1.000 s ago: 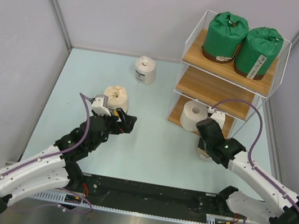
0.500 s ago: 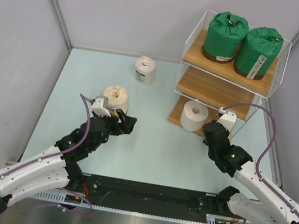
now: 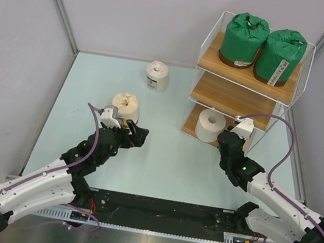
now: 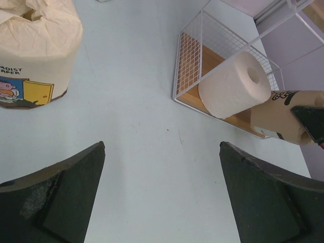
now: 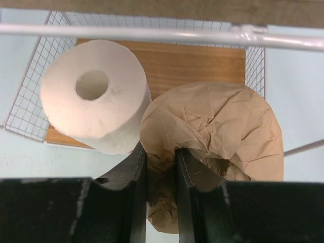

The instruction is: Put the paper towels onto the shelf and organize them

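On the shelf (image 3: pixel 239 98) the middle board lies open. Below, the bare white roll (image 3: pixel 210 126) blocks the left half, the tan roll (image 5: pixel 217 131) the right, under a wire rail (image 5: pixel 152 31).

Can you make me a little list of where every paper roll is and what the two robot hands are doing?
Shelf top tier: two green rolls
Shelf middle tier: no rolls
Shelf bottom tier: bare white roll
Right gripper: shut on tan roll, beside the bare white roll
Left gripper: open, empty, near cream roll
Table: cream roll, labelled white roll
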